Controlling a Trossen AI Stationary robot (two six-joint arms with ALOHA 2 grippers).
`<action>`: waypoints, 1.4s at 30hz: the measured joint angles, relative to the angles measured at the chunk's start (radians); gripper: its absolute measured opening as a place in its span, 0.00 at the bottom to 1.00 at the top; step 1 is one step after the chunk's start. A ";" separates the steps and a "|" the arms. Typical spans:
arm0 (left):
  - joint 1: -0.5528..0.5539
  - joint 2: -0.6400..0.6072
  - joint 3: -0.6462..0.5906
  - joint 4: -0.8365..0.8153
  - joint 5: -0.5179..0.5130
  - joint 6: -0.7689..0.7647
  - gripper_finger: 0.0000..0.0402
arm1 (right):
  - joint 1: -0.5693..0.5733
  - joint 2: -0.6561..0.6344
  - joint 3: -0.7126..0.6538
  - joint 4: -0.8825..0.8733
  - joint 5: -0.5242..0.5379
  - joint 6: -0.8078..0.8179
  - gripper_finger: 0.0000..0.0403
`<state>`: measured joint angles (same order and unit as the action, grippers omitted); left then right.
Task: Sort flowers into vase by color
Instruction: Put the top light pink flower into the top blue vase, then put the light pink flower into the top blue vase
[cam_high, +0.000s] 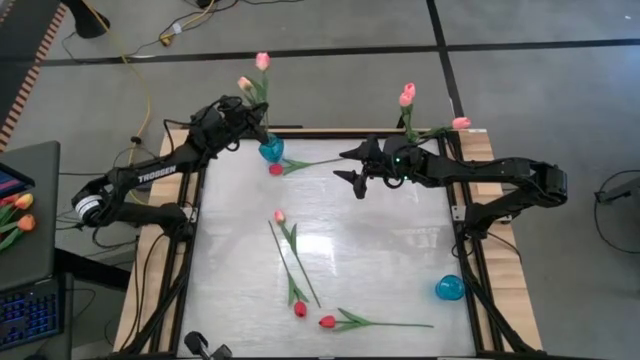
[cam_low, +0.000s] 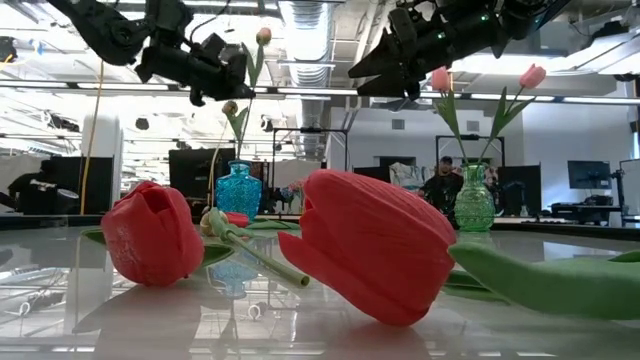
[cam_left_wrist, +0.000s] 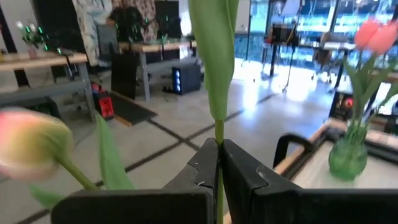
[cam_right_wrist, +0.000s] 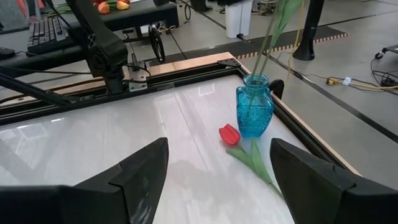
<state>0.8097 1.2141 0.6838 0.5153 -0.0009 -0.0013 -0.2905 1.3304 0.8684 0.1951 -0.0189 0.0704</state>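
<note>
My left gripper (cam_high: 257, 126) is over the blue vase (cam_high: 271, 150) at the table's far left corner, shut on an upright tulip with a pink head (cam_high: 262, 61). A second pink tulip (cam_high: 244, 84) stands in that vase. My right gripper (cam_high: 350, 166) hovers open above the far middle of the table, near a red tulip (cam_high: 276, 169) lying beside the blue vase. A green vase (cam_low: 474, 200) at the far right holds three pink tulips (cam_high: 407, 95). A pink tulip (cam_high: 279, 215) and three red ones (cam_high: 299, 309) (cam_high: 327, 322) lie on the table. My left gripper (cam_left_wrist: 219, 163) pinches the tulip's thin green stem (cam_left_wrist: 219, 134) between its two fingers, just below a long leaf (cam_left_wrist: 214, 50). The fingers lie across the stem, about level, from the table's left. The tulip stands upright, head above the fingers; its lower end is hidden.
Another blue vase (cam_high: 449, 289) stands near the table's right edge, toward the near side. Orange-and-yellow tulips (cam_high: 20, 212) lie off the table to the left by a laptop. Two tulips lie near the table's middle (cam_high: 370, 240). A person sits in the room behind.
</note>
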 joint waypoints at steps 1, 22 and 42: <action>0.000 0.015 0.000 -0.001 0.001 0.000 0.00 | 0.000 0.000 0.000 0.000 0.000 0.000 0.77; 0.000 0.102 -0.001 -0.059 0.022 -0.001 0.03 | 0.000 0.000 0.000 0.000 0.002 0.000 0.77; -0.002 -0.078 -0.001 -0.304 0.032 0.003 0.26 | 0.000 0.000 0.000 0.002 0.001 0.000 0.77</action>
<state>0.8074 1.1363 0.6827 0.2114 0.0313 0.0019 -0.2905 1.3304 0.8684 0.1967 -0.0177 0.0704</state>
